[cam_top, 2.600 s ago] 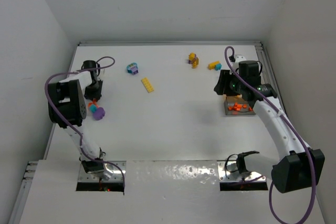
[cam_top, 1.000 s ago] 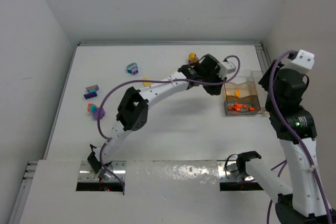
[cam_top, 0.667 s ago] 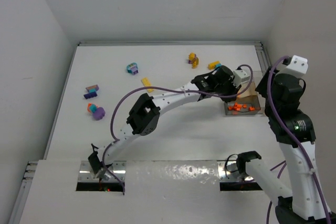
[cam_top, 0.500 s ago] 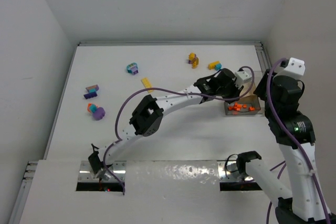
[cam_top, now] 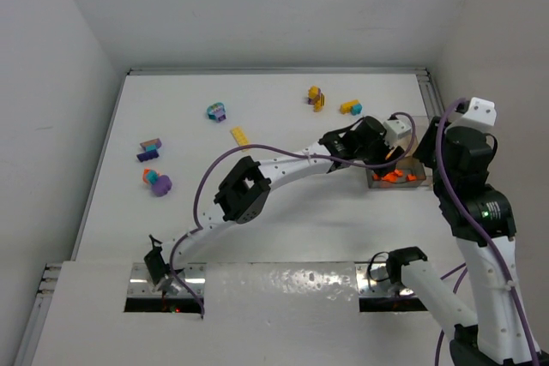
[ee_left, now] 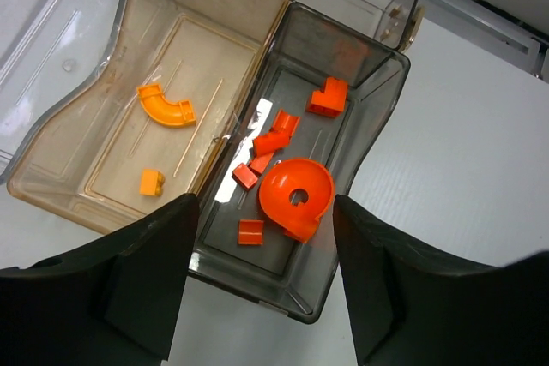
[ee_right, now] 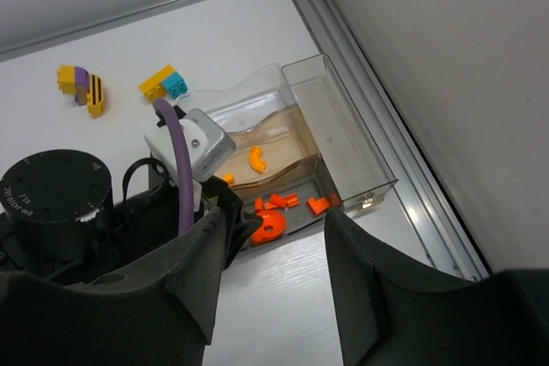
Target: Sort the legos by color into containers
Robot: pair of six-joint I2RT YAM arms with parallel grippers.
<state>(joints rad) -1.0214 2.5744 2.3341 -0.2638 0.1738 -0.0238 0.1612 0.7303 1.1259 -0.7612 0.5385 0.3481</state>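
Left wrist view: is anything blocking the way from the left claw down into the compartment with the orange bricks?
Nothing visible does. The left claw hangs open directly over the dark compartment, which is open-topped. Inside it are only small orange bricks and an orange ring piece.

Under your left gripper (ee_left: 264, 212) lies the dark compartment with the orange bricks. Just ahead of it, a metal rail (ee_left: 497, 10) runs along the table's edge. White walls (cam_top: 257, 6) rise beyond, and a glossy panel (cam_top: 283, 289) sits well behind.
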